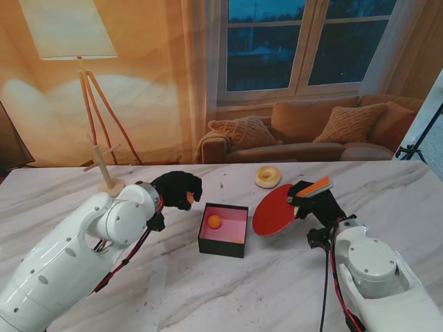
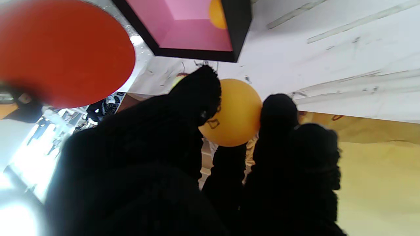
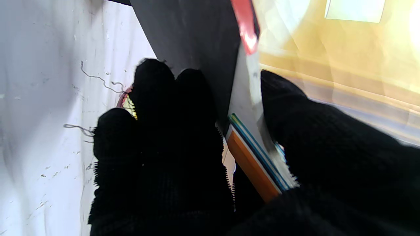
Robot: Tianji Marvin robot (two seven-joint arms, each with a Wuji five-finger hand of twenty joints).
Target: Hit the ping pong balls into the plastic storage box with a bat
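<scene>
We hold an orange ping pong ball (image 1: 190, 198) pinched in the fingertips of our left hand (image 1: 177, 188), raised just off the left side of the plastic storage box (image 1: 223, 230), at about nine o'clock from it; the left wrist view shows the ball (image 2: 234, 113) clamped between black-gloved fingers (image 2: 200, 95) with the box's pink interior (image 2: 193, 31) just beyond. Our right hand (image 1: 315, 204) is wrapped around the handle of the bat (image 1: 277, 211), whose red face hangs tilted just beside the box at its three o'clock; the right wrist view shows the fingers (image 3: 157, 98) closed on the striped handle (image 3: 256, 157). One ball (image 1: 214, 221) already lies inside the box toward its left wall, and what looks like a second shows at the near right corner, though it is too small to be sure. A donut-like ring (image 1: 268, 176) lies on the marble table (image 1: 208, 290) at about twelve o'clock from the bat. We judge this to be the set-up for another hit: ball presented, bat poised. The next move calls for releasing the ball where the bat can meet it and swinging gently toward the box, as a hard stroke could send so light a ball over the low walls.
</scene>
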